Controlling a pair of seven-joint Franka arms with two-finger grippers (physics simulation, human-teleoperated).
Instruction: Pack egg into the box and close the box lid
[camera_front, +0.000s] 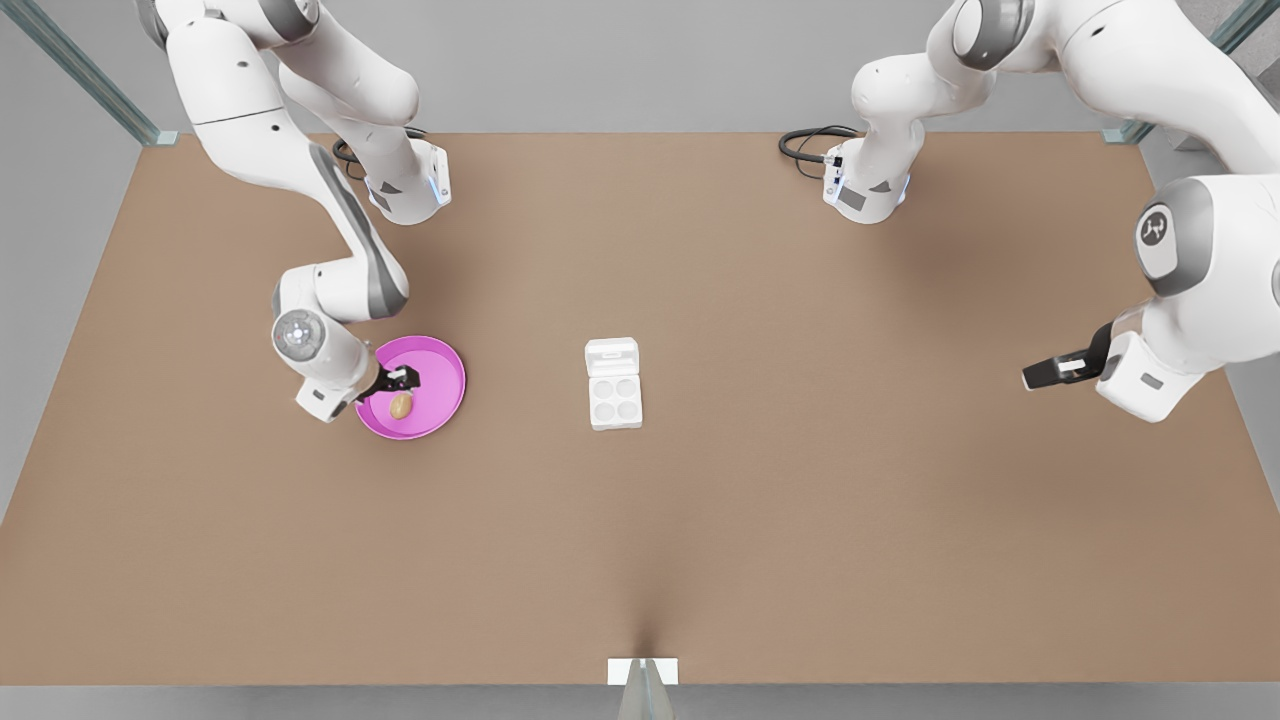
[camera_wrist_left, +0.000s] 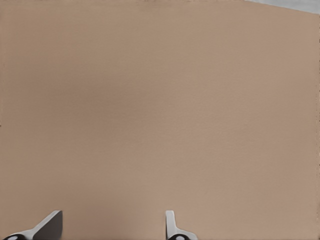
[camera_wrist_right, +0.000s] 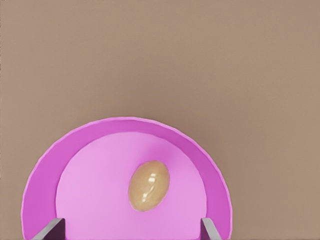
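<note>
A tan-brown egg (camera_front: 401, 405) (camera_wrist_right: 149, 185) lies on the round pink plate (camera_front: 445, 375) (camera_wrist_right: 45, 185) at the front view's left. My right gripper (camera_front: 393, 388) (camera_wrist_right: 129, 234) hangs open just over the plate, its fingertips (camera_wrist_right: 49, 229) spread wide on either side of the egg and not touching it. The white box (camera_front: 615, 400) sits mid-table with four empty cups. Its lid (camera_front: 611, 356) lies folded open on the far side. My left gripper (camera_front: 1040, 373) (camera_wrist_left: 111, 231) waits open above bare table at the front view's right.
The brown table (camera_front: 800, 500) stretches wide around the box. Grey walls bound its far edge, and a small white mount (camera_front: 642, 671) sits at the near edge.
</note>
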